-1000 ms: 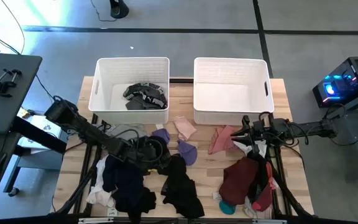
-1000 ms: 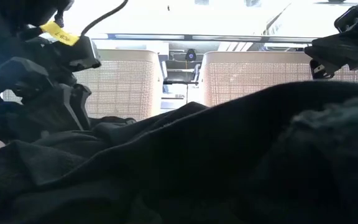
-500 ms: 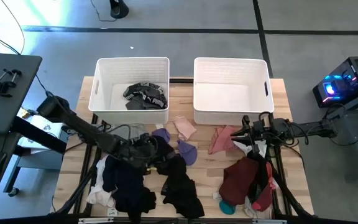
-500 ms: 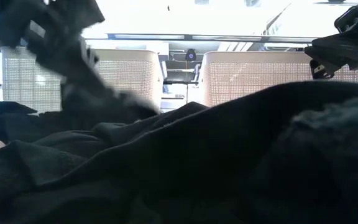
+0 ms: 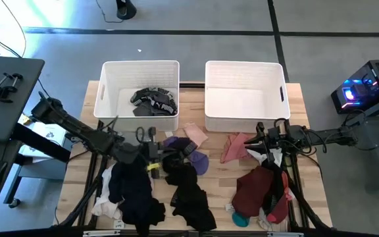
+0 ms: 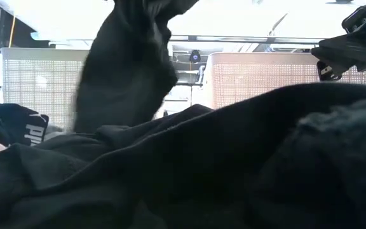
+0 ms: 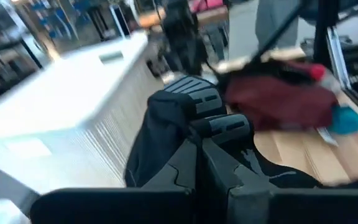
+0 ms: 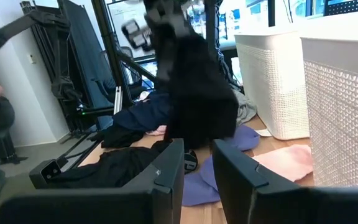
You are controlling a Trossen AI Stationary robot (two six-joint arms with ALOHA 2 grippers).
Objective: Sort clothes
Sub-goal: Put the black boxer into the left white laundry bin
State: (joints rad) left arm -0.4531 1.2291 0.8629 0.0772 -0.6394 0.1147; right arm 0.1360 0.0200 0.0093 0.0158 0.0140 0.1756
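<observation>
My left gripper (image 5: 162, 155) is raised over the middle of the table and shut on a black garment (image 5: 178, 164). That garment hangs in front of the left bin in the low view (image 6: 124, 70) and shows in the right wrist view (image 8: 197, 93). More clothes lie on the table: a black and navy heap (image 5: 130, 194) near left, a black piece (image 5: 191, 201), lavender pieces (image 5: 197, 162), pink pieces (image 5: 235, 148) and a maroon heap (image 5: 262, 191). My right gripper (image 5: 266, 139) waits at the right, open and holding nothing (image 8: 197, 167). My left gripper pinches a bunched upper part of the black garment (image 7: 166, 109) between its two fingers (image 7: 222, 127). The fingers come nearly level, slanting slightly down, from the table's left. The garment hangs slack below them; whether its lower end (image 8: 194, 140) is clear of the clothes beneath, I cannot tell.
Two white bins stand at the far edge: the left bin (image 5: 108, 99) holds black garments (image 5: 153, 102), the right bin (image 5: 245, 72) shows only its white floor. Bare wood (image 5: 216, 197) lies between the heaps near the front.
My left gripper has shut on the black garment in the heap and risen, tipping from pointing down to nearly level. The garment's gripped part has come up with it, so that it now hangs from the fingers above the other clothes.
</observation>
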